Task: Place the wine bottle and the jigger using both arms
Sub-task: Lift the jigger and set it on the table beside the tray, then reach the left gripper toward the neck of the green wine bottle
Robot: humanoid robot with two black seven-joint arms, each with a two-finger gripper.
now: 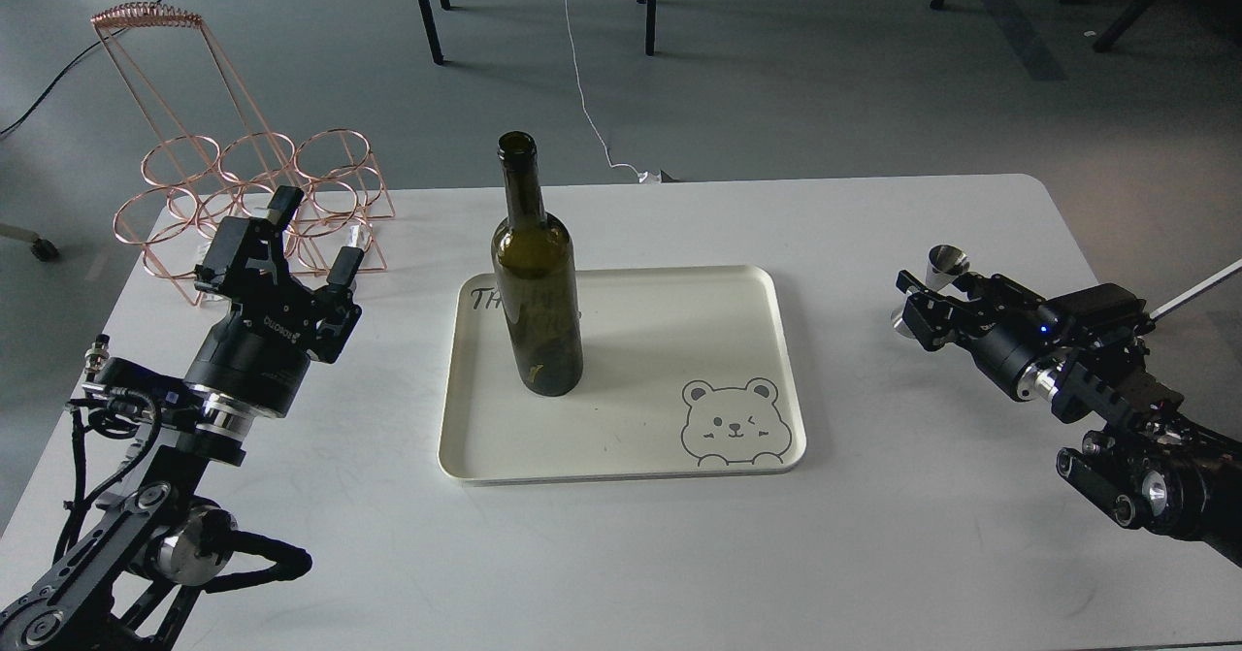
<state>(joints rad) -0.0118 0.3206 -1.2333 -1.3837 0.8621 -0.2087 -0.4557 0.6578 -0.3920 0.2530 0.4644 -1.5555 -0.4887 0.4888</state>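
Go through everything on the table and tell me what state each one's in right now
wine bottle: upright on the tray, uncorked, free of both tools
jigger: upright on the table, between the right tool's fingers
tray: flat on the table
wire rack: upright, empty
left tool: open, empty
right tool: around the jigger

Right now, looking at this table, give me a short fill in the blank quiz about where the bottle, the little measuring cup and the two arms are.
1. The wine bottle stands upright on the cream ____.
2. The printed bear sits in the tray's near ____ corner.
3. The jigger is at the right tool, out on the ____, off the tray.
4. The left tool, fingers apart, holds ____ in front of the copper wire rack.

Missing words: tray; right; table; nothing
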